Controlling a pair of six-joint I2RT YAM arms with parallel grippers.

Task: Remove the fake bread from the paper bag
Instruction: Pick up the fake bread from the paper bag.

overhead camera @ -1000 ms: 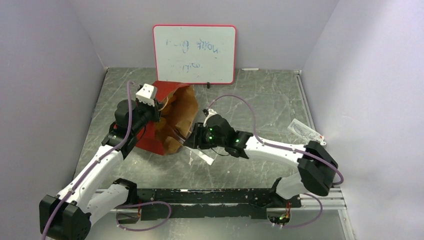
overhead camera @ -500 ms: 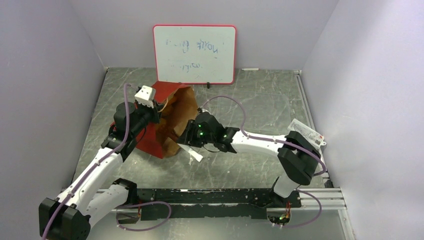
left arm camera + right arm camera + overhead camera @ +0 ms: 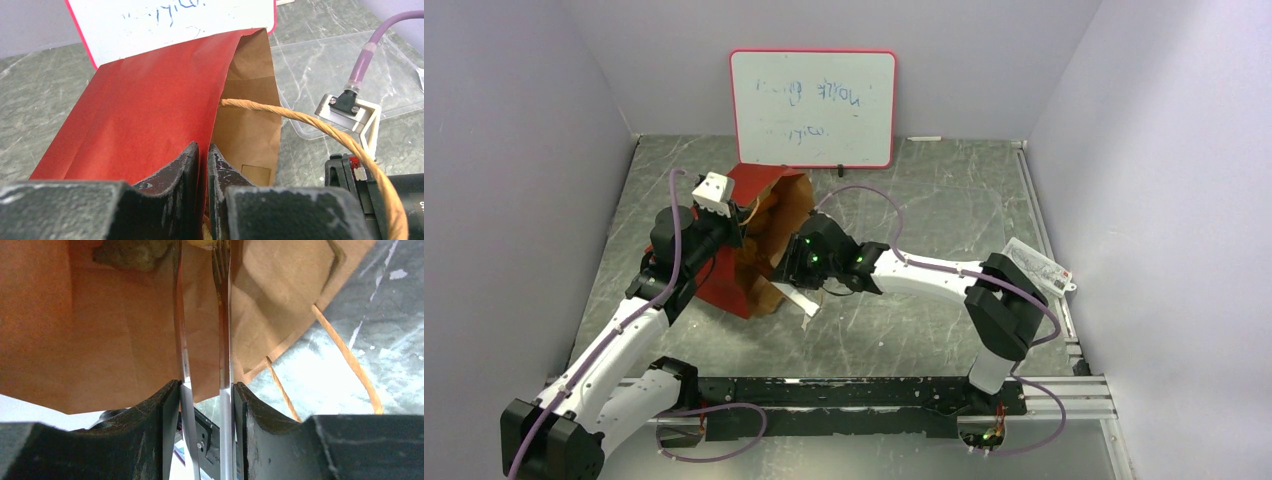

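Observation:
The paper bag (image 3: 724, 285) lies on its side, red outside and brown inside, its mouth facing right. My left gripper (image 3: 202, 150) is shut on the bag's upper wall (image 3: 150, 110) and holds the mouth open. It sits at the bag's top edge in the top view (image 3: 740, 232). My right gripper (image 3: 204, 385) is shut on metal tongs (image 3: 224, 340), whose two blades reach into the bag (image 3: 100, 340). A dark brown bread piece (image 3: 131, 252) lies deep inside, left of the blades. A tan piece (image 3: 207, 244) shows at the tong tips. The right gripper (image 3: 792, 262) is at the bag's mouth.
A whiteboard (image 3: 812, 107) leans on the back wall behind the bag. A plastic packet (image 3: 1034, 262) lies at the right edge. One of the bag's loop handles (image 3: 345, 350) arches up beside my left gripper. A black rail (image 3: 864, 392) runs along the near edge.
My right arm has moved left and pushed the tongs further into the bag's mouth. My left gripper has kept its hold on the bag wall.

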